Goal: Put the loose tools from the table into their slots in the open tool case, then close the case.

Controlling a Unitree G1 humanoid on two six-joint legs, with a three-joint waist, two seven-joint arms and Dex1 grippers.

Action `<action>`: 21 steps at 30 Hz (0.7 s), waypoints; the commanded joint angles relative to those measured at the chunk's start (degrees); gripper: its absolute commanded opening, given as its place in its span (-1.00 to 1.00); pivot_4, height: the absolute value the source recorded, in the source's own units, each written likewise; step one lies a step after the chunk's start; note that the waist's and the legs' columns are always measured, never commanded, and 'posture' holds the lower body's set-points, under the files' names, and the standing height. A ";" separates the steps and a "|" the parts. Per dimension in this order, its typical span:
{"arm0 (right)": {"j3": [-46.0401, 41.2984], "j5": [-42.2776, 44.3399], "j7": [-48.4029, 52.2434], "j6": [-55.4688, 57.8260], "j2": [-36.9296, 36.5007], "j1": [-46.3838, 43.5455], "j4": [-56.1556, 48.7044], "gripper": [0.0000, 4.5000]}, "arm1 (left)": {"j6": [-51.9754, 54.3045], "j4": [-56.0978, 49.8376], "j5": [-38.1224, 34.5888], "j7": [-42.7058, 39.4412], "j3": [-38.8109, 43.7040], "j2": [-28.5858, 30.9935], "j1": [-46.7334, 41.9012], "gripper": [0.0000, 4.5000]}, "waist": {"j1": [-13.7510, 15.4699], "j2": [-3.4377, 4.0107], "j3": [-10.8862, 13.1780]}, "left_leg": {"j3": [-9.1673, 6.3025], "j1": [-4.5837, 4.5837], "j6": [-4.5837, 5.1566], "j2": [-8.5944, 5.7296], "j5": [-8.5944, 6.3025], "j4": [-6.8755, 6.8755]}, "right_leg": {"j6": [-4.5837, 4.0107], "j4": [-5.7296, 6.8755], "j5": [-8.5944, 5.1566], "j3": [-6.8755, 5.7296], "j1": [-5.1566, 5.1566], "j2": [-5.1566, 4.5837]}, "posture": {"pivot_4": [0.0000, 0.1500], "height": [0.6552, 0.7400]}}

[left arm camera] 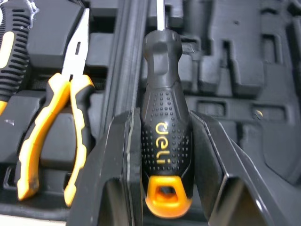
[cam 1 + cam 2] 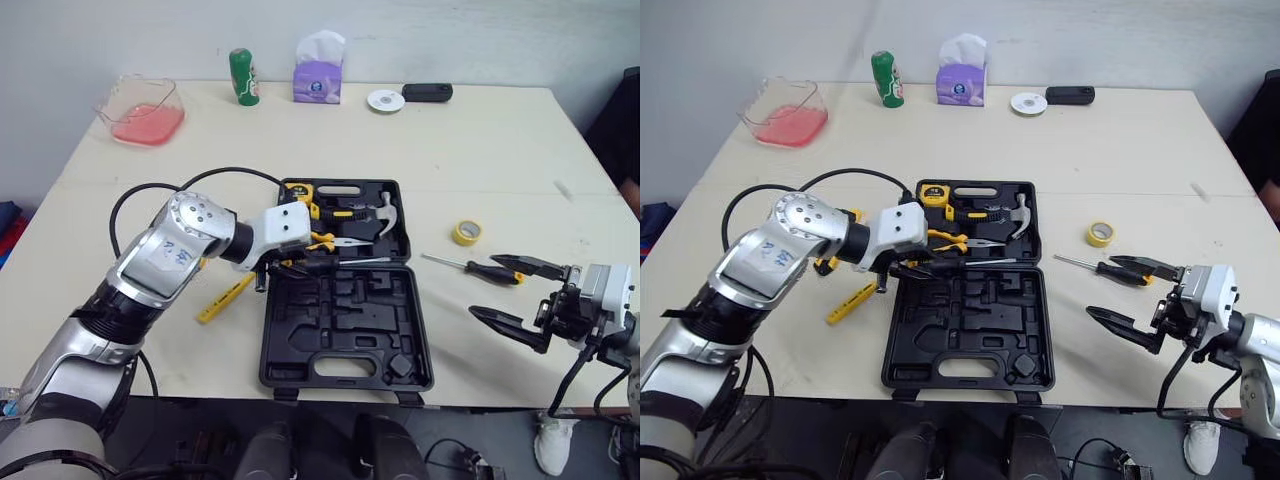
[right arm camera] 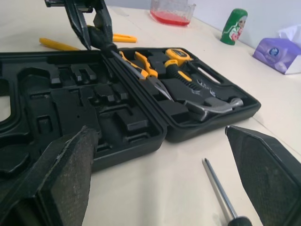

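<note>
The black tool case (image 2: 345, 345) lies open in front of me, its empty moulded half nearest. The far half holds a tape measure (image 2: 299, 190), orange-handled pliers (image 1: 61, 117) and a hammer (image 2: 385, 212). My left gripper (image 2: 288, 264) is shut on a black screwdriver with an orange cap (image 1: 165, 136). It holds the screwdriver over the case's hinge, with the shaft pointing right. A second screwdriver (image 2: 470, 266) lies on the table right of the case. My right gripper (image 2: 515, 292) hovers open just beyond it, nothing between its fingers (image 3: 61, 174). A yellow tool (image 2: 225, 298) lies left of the case.
A yellow tape roll (image 2: 466, 232) sits right of the case. Along the far edge stand a pink tray (image 2: 143, 110), a green bottle (image 2: 243, 77), a tissue box (image 2: 319, 70), a white disc (image 2: 385, 100) and a black device (image 2: 427, 92).
</note>
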 commanded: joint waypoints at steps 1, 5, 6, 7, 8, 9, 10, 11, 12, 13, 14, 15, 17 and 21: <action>-1.05 0.61 0.42 -1.68 -0.46 0.01 -1.43 1.00 | -0.58 -1.17 4.89 0.00 -3.53 0.38 -1.56 -0.55 | 0.02 0.00 0.00 | 0.00 0.02 0.00 0.00 0.00 0.00 | 0.00 0.01 0.00 0.01 0.00 0.01 | 1.00 1.00; -0.52 0.57 1.21 -2.70 -0.21 -0.10 -0.38 1.00 | 1.32 -1.68 6.24 0.65 -4.58 -1.89 -2.20 -0.55 | 0.08 0.00 0.00 | -0.01 0.01 -0.01 0.00 0.00 0.02 | 0.00 0.02 0.00 0.06 0.00 0.00 | 1.00 1.00; -0.43 0.61 1.46 -2.84 -0.17 -0.15 -0.09 1.00 | 0.73 -1.12 7.29 0.60 -5.06 -1.69 -2.44 -0.55 | 0.08 0.00 0.00 | -0.01 0.00 -0.01 0.00 0.00 0.03 | 0.00 0.02 0.00 0.09 0.01 0.00 | 1.00 1.00; -0.29 0.60 1.79 -3.00 -0.13 -0.18 0.25 1.00 | 0.50 -0.59 7.99 0.76 -5.17 -1.62 -2.56 -0.55 | 0.08 0.00 0.00 | -0.02 0.00 -0.01 0.00 0.00 0.03 | 0.00 0.01 0.00 0.11 0.01 0.00 | 1.00 1.00; -0.14 0.52 2.09 -3.25 -0.13 -0.25 0.61 1.00 | 0.18 -0.42 8.22 0.69 -5.01 -1.67 -2.53 -0.55 | 0.08 0.00 0.00 | -0.05 0.00 -0.01 0.00 0.00 0.03 | 0.00 0.01 0.00 0.11 0.01 0.00 | 1.00 1.00; -0.04 0.51 2.28 -3.45 -0.08 -0.34 0.94 1.00 | 0.14 -0.48 8.15 0.59 -4.69 -1.86 -2.38 -0.55 | 0.08 0.00 0.00 | -0.05 0.00 -0.01 0.00 0.00 0.03 | 0.00 0.01 0.00 0.11 0.01 0.00 | 1.00 1.00; 0.04 0.56 2.46 -3.48 -0.05 -0.43 1.23 1.00 | -0.93 -0.56 8.55 0.18 -4.84 -1.76 -2.30 -0.55 | 0.08 0.00 0.00 | -0.04 0.00 -0.01 0.00 0.00 0.03 | 0.00 0.01 0.00 0.11 0.01 0.00 | 1.00 1.00; 0.17 0.55 2.75 -3.57 -0.06 -0.47 1.53 1.00 | -1.54 -0.51 8.96 0.75 -4.57 -2.12 -2.13 -0.55 | 0.08 0.00 0.00 | -0.04 0.00 -0.01 0.00 0.00 0.03 | 0.00 0.01 0.00 0.11 0.01 0.00 | 1.00 1.00; 0.23 0.56 2.89 -3.61 -0.04 -0.55 1.74 1.00 | -2.05 -0.47 9.38 0.88 -4.58 -2.26 -2.05 -0.55 | 0.08 0.00 0.00 | -0.04 0.00 -0.01 0.00 0.01 0.03 | 0.00 0.02 0.00 0.11 0.01 0.00 | 1.00 1.00; 0.23 0.57 3.00 -3.65 -0.04 -0.66 1.96 1.00 | -2.58 -0.70 9.52 -0.02 -5.00 -1.96 -2.04 -0.55 | 0.08 0.00 0.00 | -0.04 0.00 -0.01 0.00 0.00 0.03 | 0.00 0.02 0.00 0.11 0.01 -0.01 | 1.00 1.00; 0.21 0.59 3.05 -3.70 -0.04 -0.73 2.10 1.00 | -2.85 -0.87 9.57 -0.74 -5.26 -1.76 -2.03 -0.55 | 0.08 0.00 0.00 | -0.04 0.00 -0.01 0.00 0.01 0.03 | 0.00 0.02 0.00 0.11 0.01 -0.01 | 1.00 1.00; 0.24 0.58 3.18 -3.86 -0.04 -0.82 2.40 1.00 | -2.96 -1.17 9.52 -1.76 -5.51 -1.38 -2.06 -0.55 | 0.08 0.00 0.00 | -0.04 0.00 -0.01 0.00 0.01 0.04 | 0.00 0.02 0.00 0.11 0.01 0.00 | 1.00 1.00; 0.37 0.54 3.40 -4.21 -0.01 -0.97 2.87 1.00 | -2.86 -1.09 9.88 -2.68 -5.47 -0.87 -2.11 -0.55 | 0.07 0.00 0.00 | -0.04 0.00 -0.01 0.00 0.00 0.04 | 0.00 0.02 0.00 0.10 0.01 0.00 | 1.00 1.00; 0.55 0.54 3.60 -4.60 0.11 -1.27 3.51 1.00 | -4.14 0.01 11.39 -3.74 -5.53 -0.33 -2.50 -0.55 | 0.07 0.00 0.00 | -0.03 0.00 -0.01 0.00 0.01 0.04 | 0.00 0.03 0.00 0.09 0.01 0.00 | 1.00 1.00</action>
